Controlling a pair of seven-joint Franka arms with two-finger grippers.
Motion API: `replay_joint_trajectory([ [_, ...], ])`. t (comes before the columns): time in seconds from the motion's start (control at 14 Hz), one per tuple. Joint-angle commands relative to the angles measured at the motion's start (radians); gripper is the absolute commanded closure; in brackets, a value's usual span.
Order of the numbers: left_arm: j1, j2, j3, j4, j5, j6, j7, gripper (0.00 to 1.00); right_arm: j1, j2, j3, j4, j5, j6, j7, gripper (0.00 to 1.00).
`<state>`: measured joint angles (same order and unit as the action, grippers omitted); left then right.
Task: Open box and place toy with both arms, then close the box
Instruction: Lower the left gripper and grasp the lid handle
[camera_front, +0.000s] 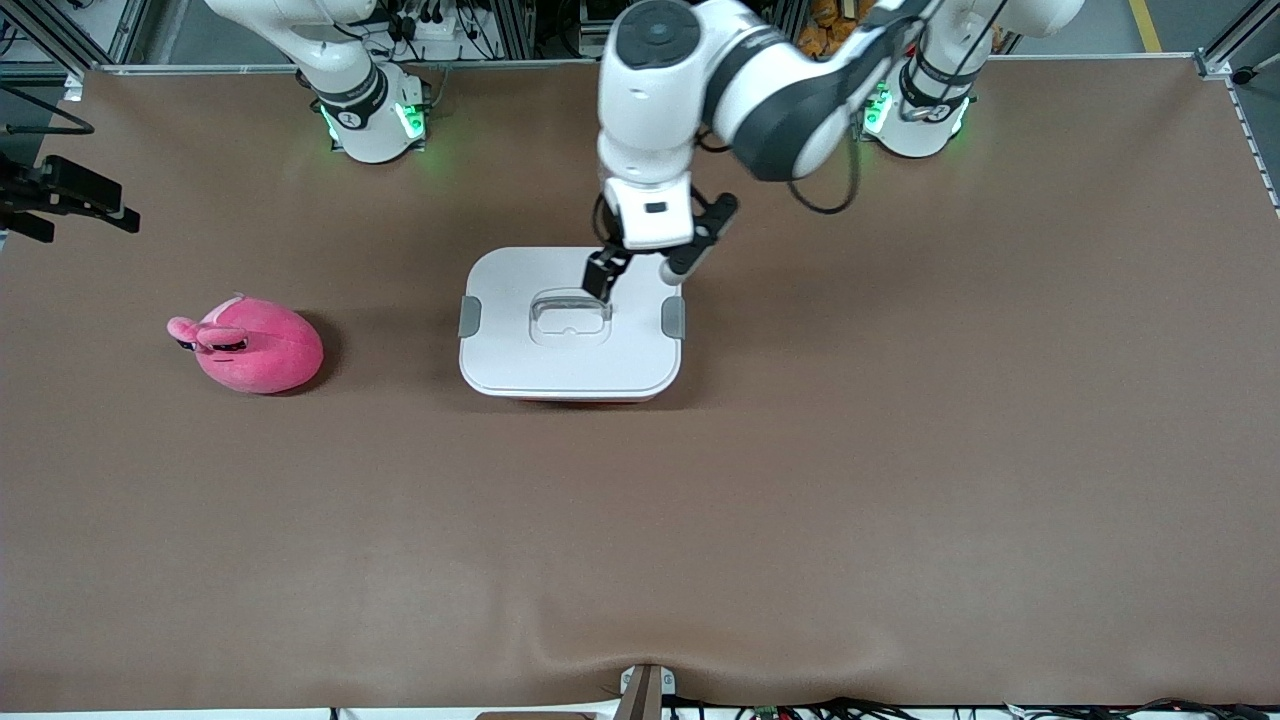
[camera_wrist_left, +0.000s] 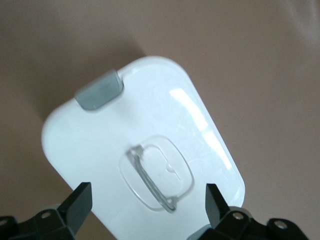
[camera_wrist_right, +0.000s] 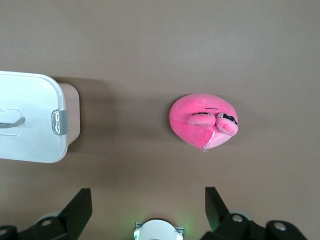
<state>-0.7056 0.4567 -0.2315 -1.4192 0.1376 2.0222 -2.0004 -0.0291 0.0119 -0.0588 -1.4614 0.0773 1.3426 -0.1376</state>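
The box (camera_front: 570, 345) stands closed in the middle of the table, its white lid bearing a clear recessed handle (camera_front: 570, 312) and grey clips (camera_front: 469, 316) at both ends. My left gripper (camera_front: 642, 270) hangs open well above the lid, over the handle. In the left wrist view the open gripper (camera_wrist_left: 147, 192) straddles the handle (camera_wrist_left: 152, 180) on the lid (camera_wrist_left: 165, 110). The pink plush toy (camera_front: 255, 345) lies toward the right arm's end of the table. My right gripper (camera_wrist_right: 148, 197) is open and empty, high above the table in front of its own base, and sees the toy (camera_wrist_right: 202, 121) and the box (camera_wrist_right: 30, 120).
My right gripper (camera_front: 60, 195) juts into view at the right arm's end. A small mount (camera_front: 645, 690) sits at the table's near edge. The brown cloth bulges there.
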Motion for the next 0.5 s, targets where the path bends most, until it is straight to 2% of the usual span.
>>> replay_joint_trajectory([
  [0.0, -0.055, 0.081, 0.015, 0.074, 0.062, 0.026, -0.185, 0.00, 0.003, 0.010, -0.006, -0.002, 0.021, 0.003, 0.009, 0.00],
  [0.29, -0.087, 0.160, 0.018, 0.101, 0.076, 0.026, -0.371, 0.00, 0.001, 0.023, -0.006, 0.003, 0.021, 0.004, 0.012, 0.00],
  [0.43, -0.142, 0.183, 0.046, 0.101, 0.135, 0.027, -0.437, 0.00, 0.000, 0.051, -0.006, 0.007, 0.021, -0.002, 0.012, 0.00],
])
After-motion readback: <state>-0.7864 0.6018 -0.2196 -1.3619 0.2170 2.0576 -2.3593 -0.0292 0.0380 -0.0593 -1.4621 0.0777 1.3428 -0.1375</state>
